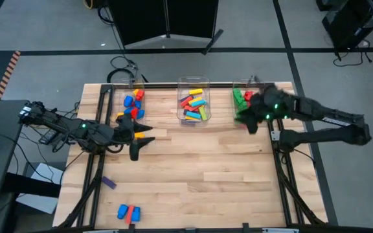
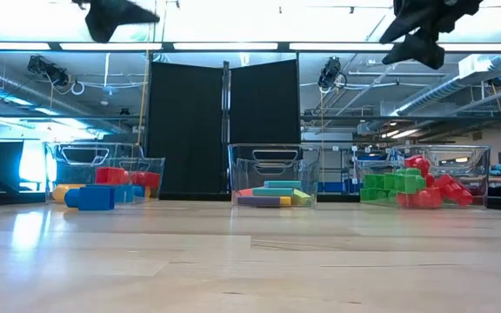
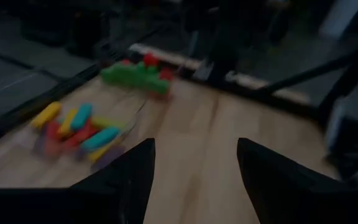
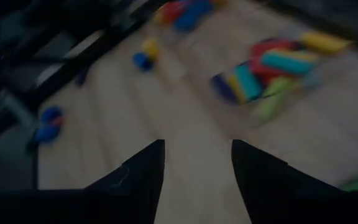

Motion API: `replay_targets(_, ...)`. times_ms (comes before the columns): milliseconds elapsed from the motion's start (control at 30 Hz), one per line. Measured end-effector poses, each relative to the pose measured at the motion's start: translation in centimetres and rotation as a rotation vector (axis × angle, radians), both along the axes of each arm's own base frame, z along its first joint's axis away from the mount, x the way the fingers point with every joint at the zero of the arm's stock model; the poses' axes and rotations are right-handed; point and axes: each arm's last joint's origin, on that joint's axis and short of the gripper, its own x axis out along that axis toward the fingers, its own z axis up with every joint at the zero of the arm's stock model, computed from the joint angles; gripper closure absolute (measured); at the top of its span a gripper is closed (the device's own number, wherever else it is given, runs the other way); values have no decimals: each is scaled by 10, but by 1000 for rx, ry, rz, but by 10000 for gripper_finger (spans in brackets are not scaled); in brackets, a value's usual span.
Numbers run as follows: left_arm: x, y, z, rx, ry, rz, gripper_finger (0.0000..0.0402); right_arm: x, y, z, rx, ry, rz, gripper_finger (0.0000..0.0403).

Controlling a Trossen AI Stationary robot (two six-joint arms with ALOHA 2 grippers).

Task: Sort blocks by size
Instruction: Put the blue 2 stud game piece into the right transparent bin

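Note:
Blocks lie in three clear bins along the table's far edge. The left bin holds blue, red and yellow ones, the middle bin long ones, and the right bin green and red ones. Loose on the wood are a purple block, two blue blocks and a red one near the front left. My left gripper hangs open and empty above the table in front of the left bin. My right gripper is open and empty, raised by the right bin's near side.
A yellow and a blue block sit on the wood just in front of the left bin. Black frame rails run along the table's left and right sides. Bare wood spans the middle and front right.

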Motion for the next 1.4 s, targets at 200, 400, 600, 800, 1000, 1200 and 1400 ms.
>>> replay_targets(200,-4,1,-11,38,119,-12,168,14,28,-40,10,64,191,213)
replay_targets(400,-3,-1,-11,31,129,-86,168,21,43,-70,4,180,258,215)
replay_targets(600,-2,-3,-19,82,216,-149,168,36,54,-75,-56,160,261,227)
replay_targets(800,4,-5,-41,119,404,-138,168,50,61,-75,-73,94,274,243)
replay_targets(1000,10,-7,-72,170,684,-133,168,60,66,-78,-74,71,289,253)
replay_targets(1200,15,2,-93,140,882,-64,168,64,67,-82,-72,81,289,260)
replay_targets(1400,25,18,-105,108,966,-45,168,66,68,-84,-72,86,289,265)
